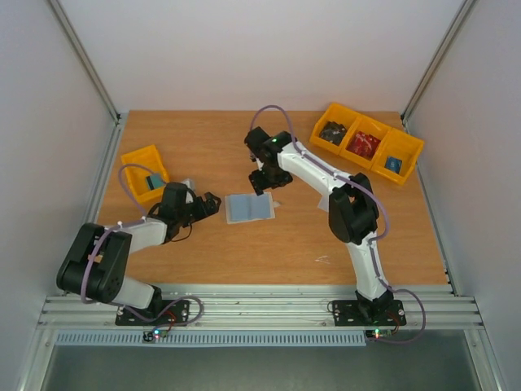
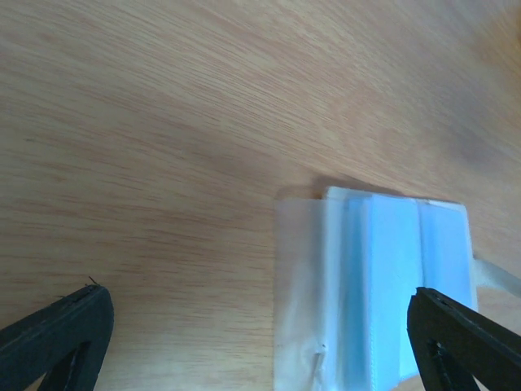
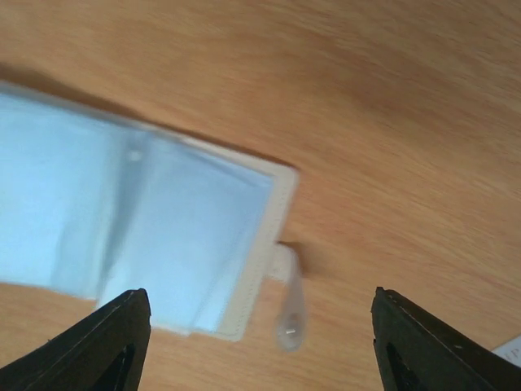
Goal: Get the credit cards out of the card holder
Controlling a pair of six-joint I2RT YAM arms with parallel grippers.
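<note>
Open and flat on the surface [image 1: 244, 252], pale blue inside up: holder [image 1: 249, 208], with a strap [image 3: 291, 314] trailing off one edge. Just to its left, low over the wood, spread wide and pinching nothing: left fingers [image 2: 57, 334]. Over its far right corner, likewise spread with nothing between them: right fingers [image 3: 106, 342]. Cards not made out in the pockets. At the far right, well apart from the holder: yellow bins [image 1: 368, 143].
</note>
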